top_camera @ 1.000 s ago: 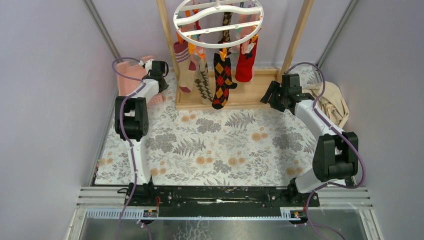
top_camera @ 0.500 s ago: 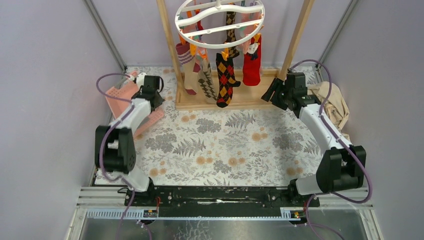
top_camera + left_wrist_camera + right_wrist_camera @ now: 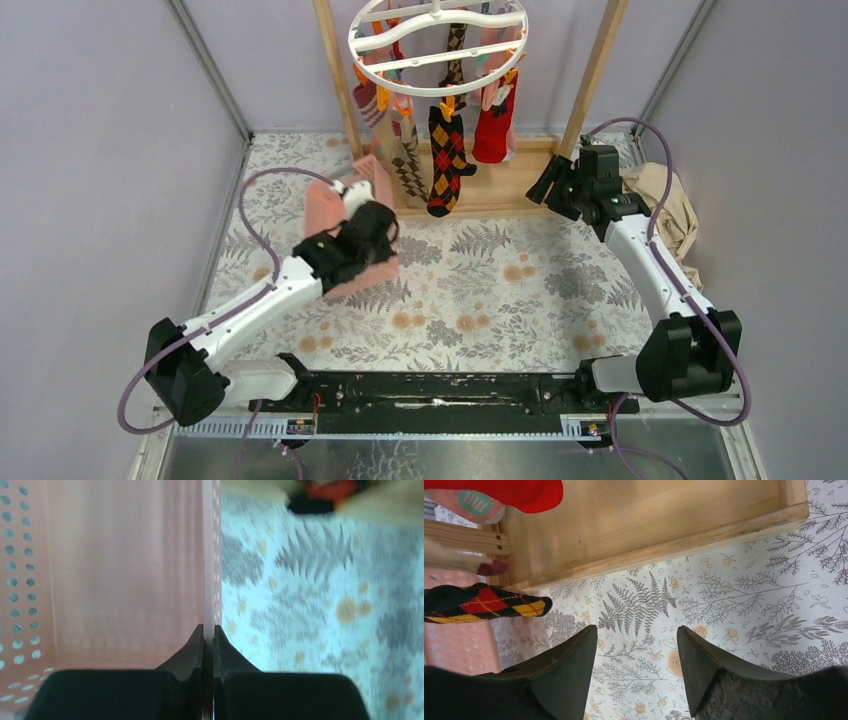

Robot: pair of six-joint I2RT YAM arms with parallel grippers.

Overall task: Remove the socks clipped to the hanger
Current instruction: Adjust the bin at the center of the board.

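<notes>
The hanger (image 3: 437, 45), a white ring with coloured clips, hangs in the wooden frame at the back. Several socks dangle from it: a black argyle one (image 3: 446, 160), a red one (image 3: 493, 125) and a tan checked one (image 3: 408, 165). My left gripper (image 3: 209, 627) is shut on the thin wall of the pink basket (image 3: 125, 570). It holds the basket (image 3: 322, 208) left of the table's middle, just in front of the socks. My right gripper (image 3: 636, 630) is open over the floral cloth beside the frame's base. The argyle toe (image 3: 484, 605) and red toe (image 3: 524, 492) lie to its left.
The wooden frame's base board (image 3: 500, 185) and two uprights stand at the back centre. A beige cloth (image 3: 668, 205) lies bunched at the right wall behind my right arm. Grey walls close in both sides.
My left gripper closed on the basket wall at the back left, and the arm swung the basket right and forward to a spot left of the table's middle. The right arm barely moved.
</notes>
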